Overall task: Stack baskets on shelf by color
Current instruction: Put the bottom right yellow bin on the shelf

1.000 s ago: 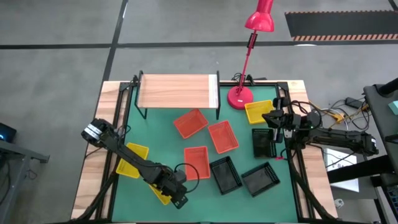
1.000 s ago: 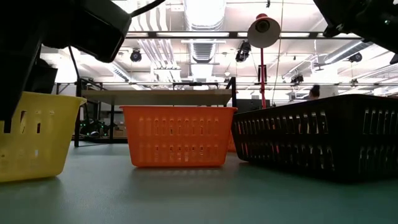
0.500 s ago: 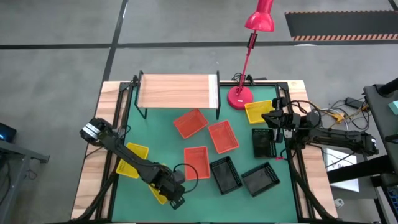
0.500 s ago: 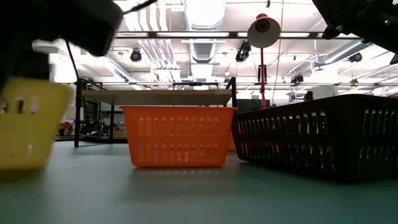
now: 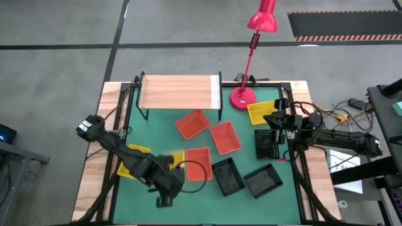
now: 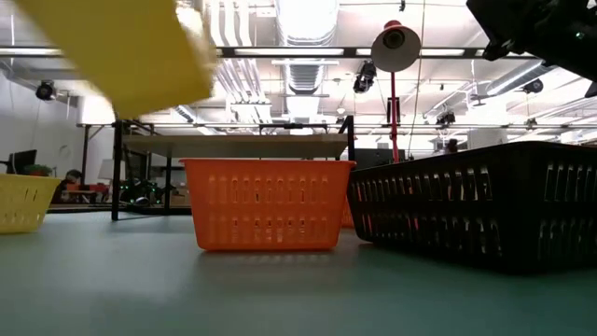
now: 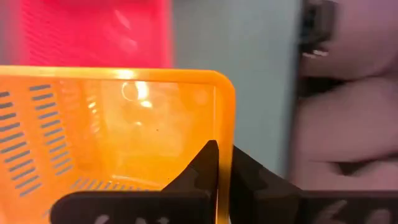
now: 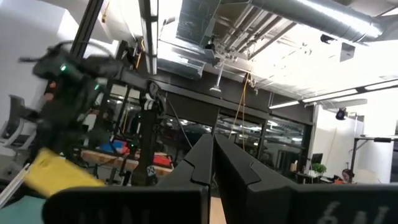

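The left claw [image 7: 217, 180] is clamped on the rim of a yellow basket [image 7: 112, 137], a shallow slotted tray, lifted off the counter [image 5: 157, 135].

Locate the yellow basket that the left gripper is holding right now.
In the high view, the held yellow basket is near the table's front left, in the left gripper, between another yellow basket and a red basket; the low view shows it lifted.
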Controlling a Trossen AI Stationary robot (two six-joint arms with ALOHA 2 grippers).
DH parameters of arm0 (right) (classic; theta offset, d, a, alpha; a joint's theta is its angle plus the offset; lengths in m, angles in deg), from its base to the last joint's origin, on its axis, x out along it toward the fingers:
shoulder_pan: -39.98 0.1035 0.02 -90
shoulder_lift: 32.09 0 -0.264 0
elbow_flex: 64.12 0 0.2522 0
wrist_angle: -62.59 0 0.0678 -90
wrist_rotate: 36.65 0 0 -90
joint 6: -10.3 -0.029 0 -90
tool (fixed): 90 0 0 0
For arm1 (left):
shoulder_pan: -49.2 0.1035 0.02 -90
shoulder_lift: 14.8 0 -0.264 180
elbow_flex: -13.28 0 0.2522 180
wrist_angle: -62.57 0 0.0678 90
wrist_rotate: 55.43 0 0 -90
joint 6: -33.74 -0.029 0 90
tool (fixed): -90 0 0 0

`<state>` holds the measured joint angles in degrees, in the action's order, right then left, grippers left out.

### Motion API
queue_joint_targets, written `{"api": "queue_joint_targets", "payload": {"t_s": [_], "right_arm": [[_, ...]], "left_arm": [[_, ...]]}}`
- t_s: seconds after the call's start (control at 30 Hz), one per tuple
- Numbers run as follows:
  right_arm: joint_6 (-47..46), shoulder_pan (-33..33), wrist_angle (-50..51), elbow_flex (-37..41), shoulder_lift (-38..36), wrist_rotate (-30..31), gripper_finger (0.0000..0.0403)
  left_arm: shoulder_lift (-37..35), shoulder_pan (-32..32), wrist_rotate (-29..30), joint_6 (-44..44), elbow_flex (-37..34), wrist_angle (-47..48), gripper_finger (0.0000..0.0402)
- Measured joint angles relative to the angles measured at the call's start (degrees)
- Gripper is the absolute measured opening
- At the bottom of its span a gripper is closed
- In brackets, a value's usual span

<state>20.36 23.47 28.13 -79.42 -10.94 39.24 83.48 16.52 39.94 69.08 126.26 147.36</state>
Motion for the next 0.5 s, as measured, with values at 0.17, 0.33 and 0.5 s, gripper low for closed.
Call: {"api": "queue_joint_targets", "payload": {"t_s": [0.17,0.33,0.5], "right_arm": [[0.0,0.0,0.0,0.0,0.0,0.0,0.0009],[0.0,0.0,0.0,0.0,0.0,0.1,0.0009],[0.0,0.0,0.0,0.0,0.0,0.1,0.0009]], "left_arm": [[-0.3,4.6,15.6,-17.2,5.7,12.7,0.0001],[-2.9,14.5,20.4,-35.4,4.5,16.2,0.0000],[-8.9,30.0,21.0,-46.9,-1.1,15.4,0.0000]]}}
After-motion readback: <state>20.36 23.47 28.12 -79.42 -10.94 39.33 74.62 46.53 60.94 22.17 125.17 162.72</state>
